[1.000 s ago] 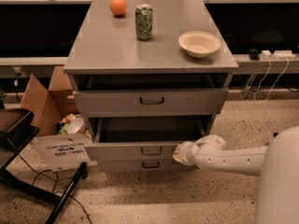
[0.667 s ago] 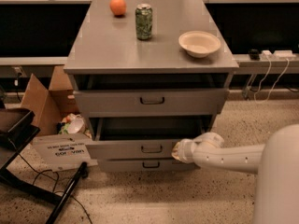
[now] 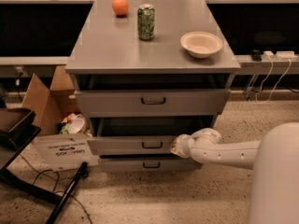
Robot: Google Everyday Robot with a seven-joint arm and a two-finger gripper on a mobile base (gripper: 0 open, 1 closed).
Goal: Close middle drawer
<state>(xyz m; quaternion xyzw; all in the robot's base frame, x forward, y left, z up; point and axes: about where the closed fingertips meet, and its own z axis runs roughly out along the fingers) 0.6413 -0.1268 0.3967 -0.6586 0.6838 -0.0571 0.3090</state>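
Observation:
The grey cabinet (image 3: 149, 55) has three drawers. The middle drawer (image 3: 135, 144), with a low front panel and a small dark centre handle (image 3: 152, 145), stands pulled out a little, its dark inside showing above the panel. My gripper (image 3: 174, 145) reaches in from the right on a white arm and sits against the right part of the drawer's front panel. The top drawer (image 3: 152, 101) also stands slightly out. The lowest drawer (image 3: 149, 164) sits below.
On the cabinet top stand an orange (image 3: 120, 6), a green can (image 3: 145, 22) and a white bowl (image 3: 201, 43). A cardboard box (image 3: 44, 101) with a printed side panel lies to the left. A dark frame (image 3: 18, 139) and a cable (image 3: 60, 204) are on the floor.
The middle drawer has slid inward a little, and my gripper and arm have followed it toward the cabinet.

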